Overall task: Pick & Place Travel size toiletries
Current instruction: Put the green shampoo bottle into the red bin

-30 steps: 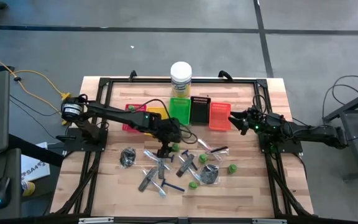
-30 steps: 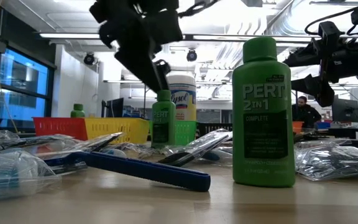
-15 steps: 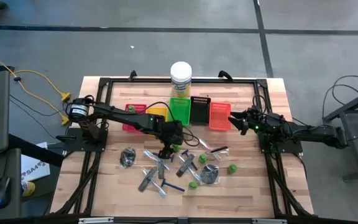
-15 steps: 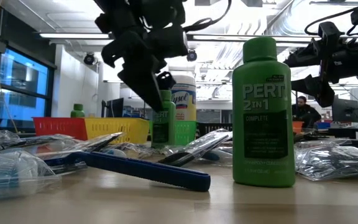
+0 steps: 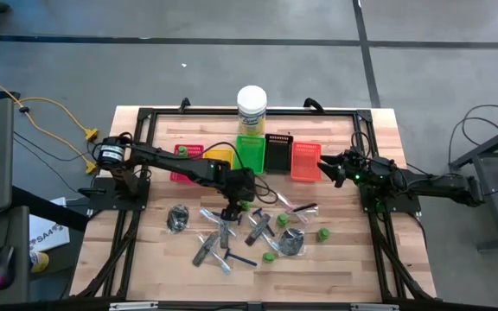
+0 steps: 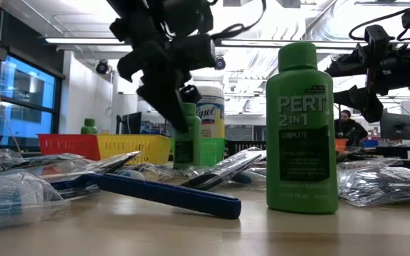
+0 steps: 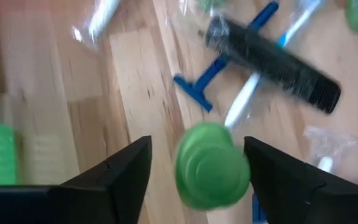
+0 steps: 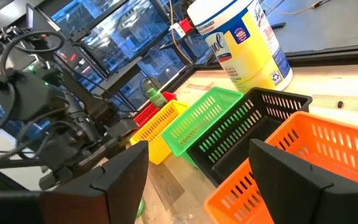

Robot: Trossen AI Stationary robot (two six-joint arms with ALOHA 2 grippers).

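Left end effector [image 5: 229, 208] has dropped lower over the last second and now straddles a small upright green plastic bottle [image 7: 211, 164] mid-tabletop [image 5: 145, 259], fingers on either side, still spread but starting to narrow; no contact visible yet. Looks like the grasp on this toiletry is just beginning. Other toiletries, like the blue plastic razor [image 7: 205, 84] and black plastic comb [image 7: 272, 63], lie scattered nearby. Right end effector [image 5: 324, 166] unchanged, fingers spread and empty, by the orange slotted tray [image 5: 304, 160].

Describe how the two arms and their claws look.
Both arms are dark, slim, jointed links with black cables along them. The left arm has a round silver-faced joint housing at its base. Each claw, left claw and right claw, ends in two flat, angular black fingers.
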